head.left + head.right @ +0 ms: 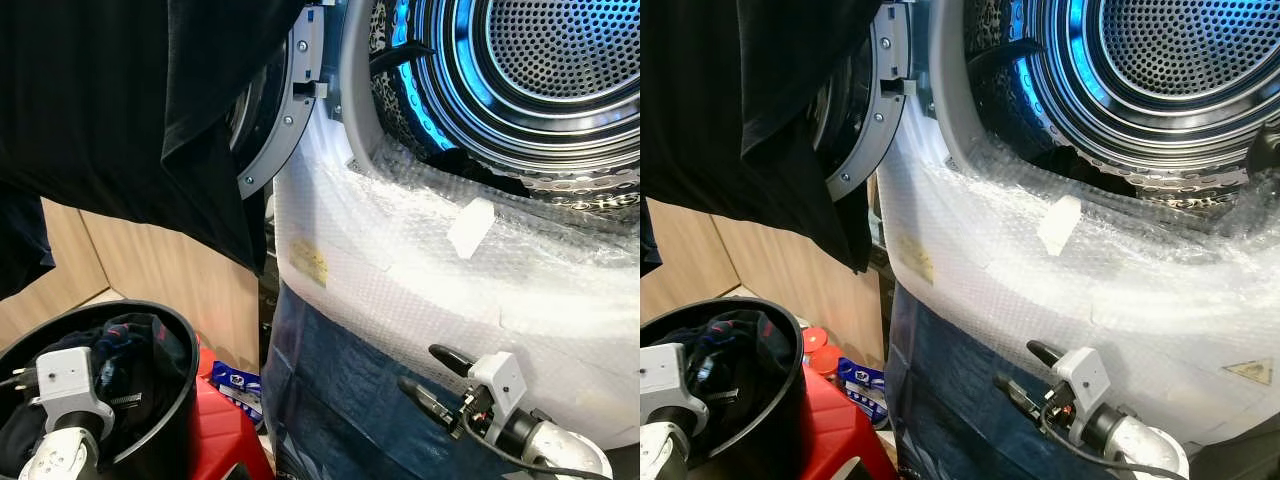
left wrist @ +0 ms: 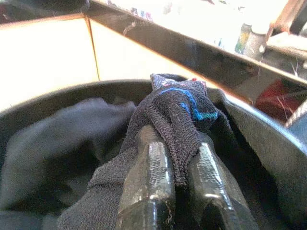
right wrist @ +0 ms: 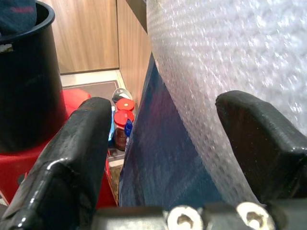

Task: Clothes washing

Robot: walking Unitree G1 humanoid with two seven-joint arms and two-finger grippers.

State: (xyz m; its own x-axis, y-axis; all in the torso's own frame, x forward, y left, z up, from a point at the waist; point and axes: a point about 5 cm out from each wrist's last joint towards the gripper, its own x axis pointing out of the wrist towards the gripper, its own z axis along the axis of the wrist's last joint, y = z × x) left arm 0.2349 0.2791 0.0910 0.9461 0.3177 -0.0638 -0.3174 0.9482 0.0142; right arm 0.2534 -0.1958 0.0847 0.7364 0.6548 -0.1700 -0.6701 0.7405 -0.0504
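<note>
The washing machine (image 1: 420, 270) takes the whole right side, its front wrapped in bubble wrap (image 1: 400, 240) down to a dark blue panel (image 1: 330, 400); up top the drum (image 1: 540, 60) stands open, perforated steel ringed in blue light, mouth unobstructed; the round door (image 1: 280, 110) swings out to the left, its grey rim hard against the opening's edge. A large black garment (image 1: 130, 110) hangs across the upper left, draped over the door, its lower edge dangling above the black bucket (image 1: 170, 400); wooden panelling (image 1: 150, 270) shows in the gap beneath. The bucket sits low on the left on a red stool (image 1: 225, 425), full of dark clothes (image 1: 130, 350), close beside the machine's front. Down in the bucket, the left gripper (image 2: 177, 167) has its jaws clamped on a dark knitted piece with a blue stripe (image 2: 177, 115), pinched and pulled up above the pile. Over on the right, the right gripper (image 1: 425, 375) hangs low in front of the blue panel, jaws apart and holding nothing, just beside the wrap; red-capped jars (image 3: 122, 117) stand on the floor between stool and machine.
</note>
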